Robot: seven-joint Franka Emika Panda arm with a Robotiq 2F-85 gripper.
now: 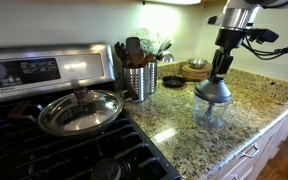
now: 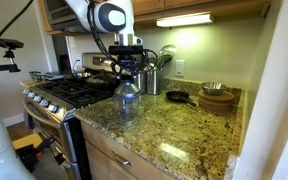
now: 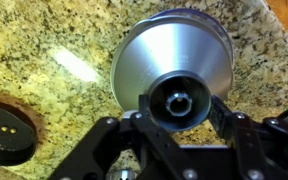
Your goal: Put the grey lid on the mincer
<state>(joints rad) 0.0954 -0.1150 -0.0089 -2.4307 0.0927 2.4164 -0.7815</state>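
Observation:
The grey lid (image 3: 174, 50) is a dome with a raised, hollow central collar. In both exterior views it sits on top of the clear mincer (image 1: 211, 113) (image 2: 126, 104), which stands on the granite counter. My gripper (image 3: 177, 105) comes straight down from above, and its two fingers press on either side of the collar. It also shows in both exterior views (image 1: 219, 68) (image 2: 129, 66), just above the lid (image 1: 213, 90) (image 2: 127, 86). The mincer's inside is hidden under the lid in the wrist view.
A ribbed steel utensil holder (image 1: 140, 80) stands behind the mincer. A pan with a glass lid (image 1: 81, 110) sits on the stove. A small black pan (image 2: 176, 97) and a metal bowl (image 2: 217, 97) are near the wall.

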